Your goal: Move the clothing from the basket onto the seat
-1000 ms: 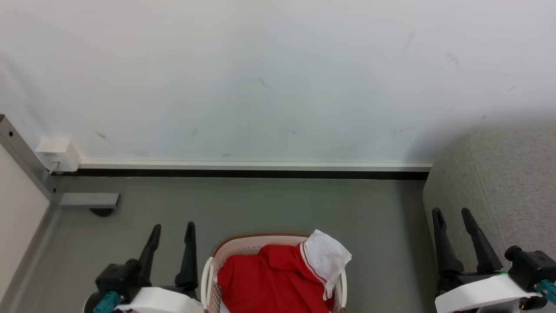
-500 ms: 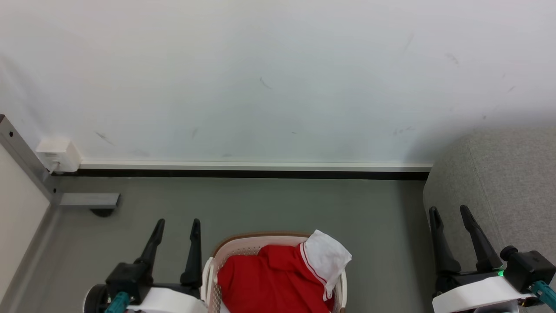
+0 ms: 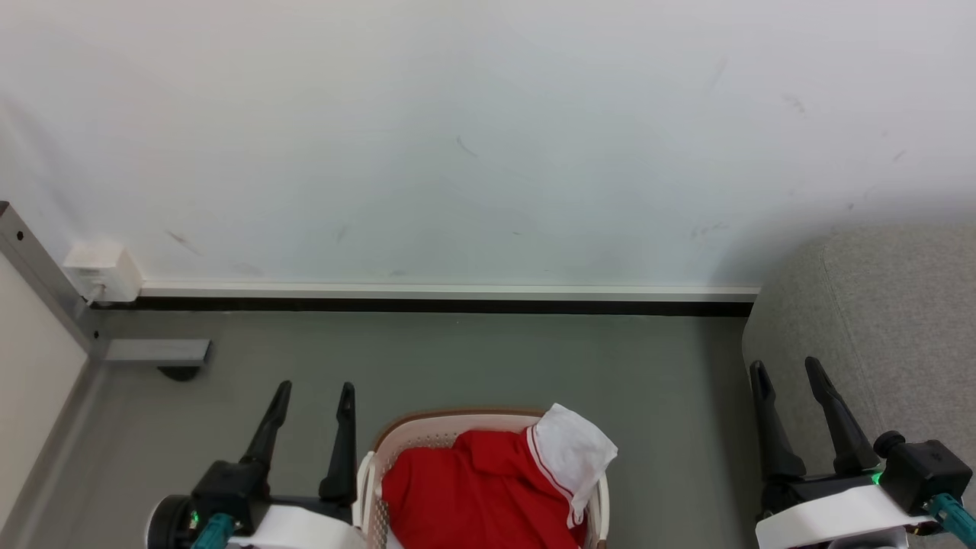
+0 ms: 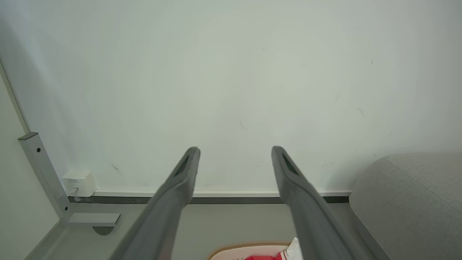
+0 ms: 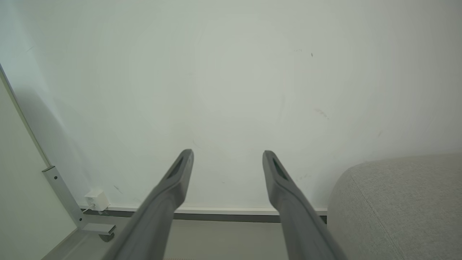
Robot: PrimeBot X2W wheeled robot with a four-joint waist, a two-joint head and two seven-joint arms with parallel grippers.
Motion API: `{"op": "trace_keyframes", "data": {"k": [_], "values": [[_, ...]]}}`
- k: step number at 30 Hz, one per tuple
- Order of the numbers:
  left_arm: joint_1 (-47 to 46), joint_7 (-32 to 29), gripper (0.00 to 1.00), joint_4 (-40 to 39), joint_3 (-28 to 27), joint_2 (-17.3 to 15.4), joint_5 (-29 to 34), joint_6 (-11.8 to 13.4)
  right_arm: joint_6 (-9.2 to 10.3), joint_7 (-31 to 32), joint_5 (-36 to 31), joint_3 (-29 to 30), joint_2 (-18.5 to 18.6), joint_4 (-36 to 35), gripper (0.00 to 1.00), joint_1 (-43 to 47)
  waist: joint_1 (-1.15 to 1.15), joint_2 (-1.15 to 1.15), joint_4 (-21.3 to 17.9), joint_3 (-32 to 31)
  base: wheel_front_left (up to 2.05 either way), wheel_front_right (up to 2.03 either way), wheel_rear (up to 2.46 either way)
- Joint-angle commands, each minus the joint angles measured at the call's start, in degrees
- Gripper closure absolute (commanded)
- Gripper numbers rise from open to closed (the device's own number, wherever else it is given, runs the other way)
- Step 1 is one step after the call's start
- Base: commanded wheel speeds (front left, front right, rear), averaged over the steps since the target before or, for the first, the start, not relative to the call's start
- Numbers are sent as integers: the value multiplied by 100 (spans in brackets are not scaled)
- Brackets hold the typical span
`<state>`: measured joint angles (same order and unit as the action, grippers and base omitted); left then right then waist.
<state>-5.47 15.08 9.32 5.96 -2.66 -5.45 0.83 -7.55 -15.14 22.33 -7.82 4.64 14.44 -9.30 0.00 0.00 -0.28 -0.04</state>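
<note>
Red clothing (image 3: 473,492) with a white panel (image 3: 573,450) fills the cream basket (image 3: 450,424), which stands on the floor at the bottom centre of the head view; its far rim (image 4: 249,247) and a scrap of red cloth (image 4: 261,257) peek in at the bottom of the left wrist view. My left gripper (image 3: 315,390) is open just left of the basket, fingers up, holding nothing. Farther right, my right gripper (image 3: 785,367) is open and empty in front of the grey seat (image 3: 892,320). The seat's rounded corner (image 4: 415,195) (image 5: 397,202) lies at the right of both wrist views.
A white wall (image 3: 488,137) with a dark skirting strip (image 3: 427,305) stands close ahead. A grey metal post and foot (image 3: 152,349) and a small white box (image 3: 99,268) sit at the left. Grey floor (image 3: 488,358) runs between basket and wall.
The left gripper has shifted right, toward the basket, and risen a little. The right gripper has edged slightly left and up. Basket and clothing have stayed put.
</note>
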Motion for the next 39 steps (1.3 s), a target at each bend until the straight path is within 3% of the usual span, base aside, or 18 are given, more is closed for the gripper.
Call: {"op": "trace_keyframes", "data": {"k": [1,39], "values": [[-30,14,0,0,-9,-40,-27,9,12,-1,42,12,-8,-16,0,-44,0,0,-6,-1,0,0,0],[-62,14,0,22,-8,-39,-81,-28,12,0,53,-19,28,-26,0,-100,0,0,-115,100,0,0,0]]}}
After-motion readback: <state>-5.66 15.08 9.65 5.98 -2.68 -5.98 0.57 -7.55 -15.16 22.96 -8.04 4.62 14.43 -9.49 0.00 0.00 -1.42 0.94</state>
